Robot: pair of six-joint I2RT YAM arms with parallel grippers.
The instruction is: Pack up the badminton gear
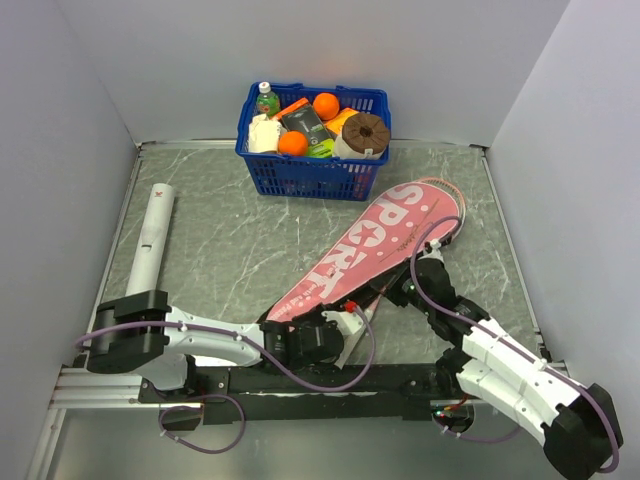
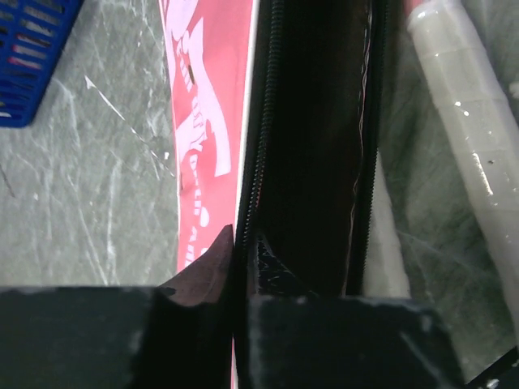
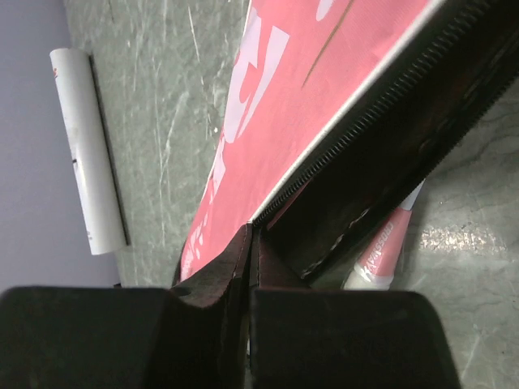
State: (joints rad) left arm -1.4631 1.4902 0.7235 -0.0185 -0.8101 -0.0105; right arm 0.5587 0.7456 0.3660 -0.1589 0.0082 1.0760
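The pink SPORT cover (image 1: 385,240) is lying slantwise across the worktop (image 1: 230,250), its wide head pointing toward the blue grocery basket (image 1: 300,175) and its narrow end reaching toward the arm bases. The left claw (image 2: 238,251) is pinching the cover's upper flap at the narrow end, fingers pressed together on the pink edge just beside the zipper teeth (image 2: 261,154). The right claw (image 3: 251,243) is doing the same farther up the cover's near side, also clamped on the flap's rim. Between them the flap is being held up, so the black lining is showing as an open mouth. A plastic-wrapped racket handle (image 2: 462,121) is lying just beside that mouth, and a pink-and-white grip end (image 3: 379,253) is peeking out from under the lining; whether these are one racket or two cannot be told. The long white tube (image 1: 150,235) is lying well apart, along the left wall, and no shuttlecocks are showing. This looks like the opening-and-loading step, with the rackets still outside and the tube not yet packed. The next move is probably calling for one claw to go on holding the flap taut while the other lets go and nudges the handles inside, clear of the zipper track.
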